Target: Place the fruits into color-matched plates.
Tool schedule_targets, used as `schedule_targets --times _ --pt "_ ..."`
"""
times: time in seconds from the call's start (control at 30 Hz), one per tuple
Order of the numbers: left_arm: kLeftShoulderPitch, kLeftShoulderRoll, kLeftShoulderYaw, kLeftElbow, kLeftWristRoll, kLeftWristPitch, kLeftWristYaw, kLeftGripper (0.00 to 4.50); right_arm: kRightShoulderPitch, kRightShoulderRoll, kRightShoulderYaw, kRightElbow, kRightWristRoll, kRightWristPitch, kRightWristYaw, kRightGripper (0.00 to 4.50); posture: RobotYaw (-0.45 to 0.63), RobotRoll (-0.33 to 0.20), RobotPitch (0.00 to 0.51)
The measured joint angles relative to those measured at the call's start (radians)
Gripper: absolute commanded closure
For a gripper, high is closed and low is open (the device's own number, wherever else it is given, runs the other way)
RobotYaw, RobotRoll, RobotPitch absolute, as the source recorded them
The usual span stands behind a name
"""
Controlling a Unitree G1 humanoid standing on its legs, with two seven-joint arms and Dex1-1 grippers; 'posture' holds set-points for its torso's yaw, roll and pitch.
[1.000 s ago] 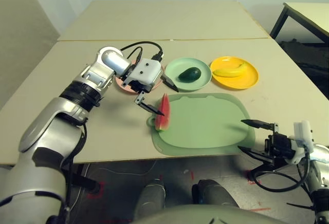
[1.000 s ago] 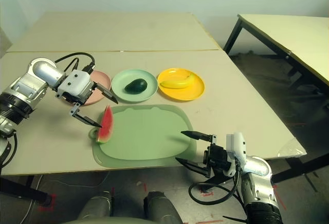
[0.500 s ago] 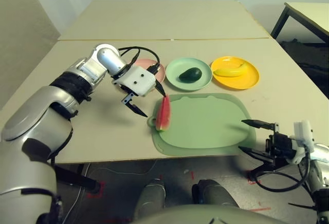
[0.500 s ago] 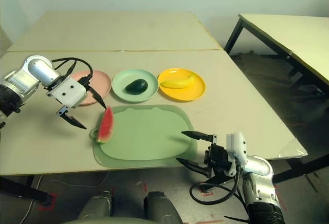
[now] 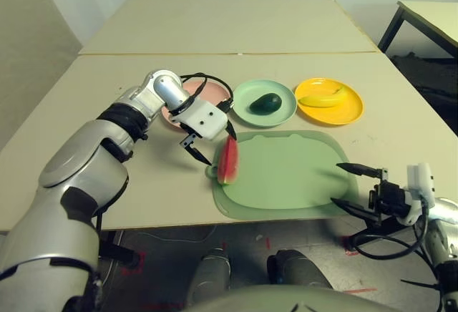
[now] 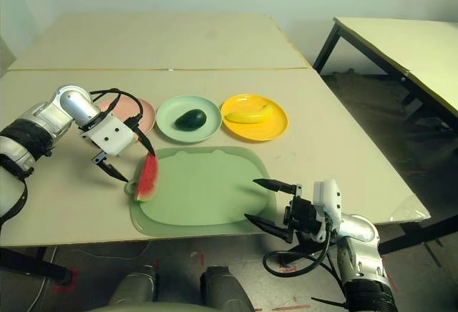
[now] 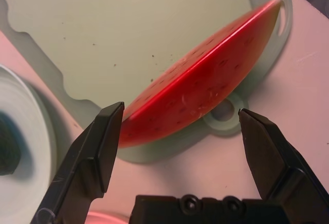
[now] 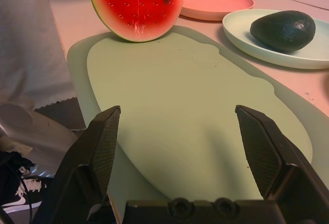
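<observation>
Since 0.5 s ago, my left gripper has swung back toward the watermelon wedge. Head view: wedge upright at mat's 9 o'clock edge, pink plate at 11, empty. L wrist: fingers spread, straddling wedge, not touching; not yet lined up to close evenly mid-rind. R gripper spread, idle.

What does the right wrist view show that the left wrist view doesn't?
Only the right wrist view shows the whole avocado on its green plate, most of the pink plate, and the open right gripper. Only the left wrist view shows the mat's hanging hole and the open left gripper framed around the wedge. Both share the watermelon standing on its rind at the edge of the mat.
</observation>
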Motion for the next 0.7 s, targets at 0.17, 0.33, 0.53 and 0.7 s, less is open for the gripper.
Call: schedule_targets --times 0.17,0.33,0.53,0.7 --pt "0.014 -0.034 0.038 0.02 0.014 -0.016 0.0 0.0 -0.008 0.0 0.005 0.0 -0.002 0.002 -0.009 0.03 -0.04 0.0 0.045" --pt "0.039 -0.067 0.079 0.044 0.057 -0.035 0.0 0.0 -0.006 0.0 0.016 0.0 -0.003 0.003 -0.017 0.03 -0.05 0.0 0.045" --pt "0.054 -0.091 0.117 0.065 0.101 -0.045 0.0 0.0 -0.003 -0.001 0.021 0.0 -0.003 0.005 -0.017 0.03 -0.05 0.0 0.045" --pt "0.08 -0.119 0.166 0.104 0.151 -0.046 0.0 0.0 -0.011 -0.002 0.022 0.003 -0.006 0.008 -0.019 0.03 -0.05 0.0 0.043"
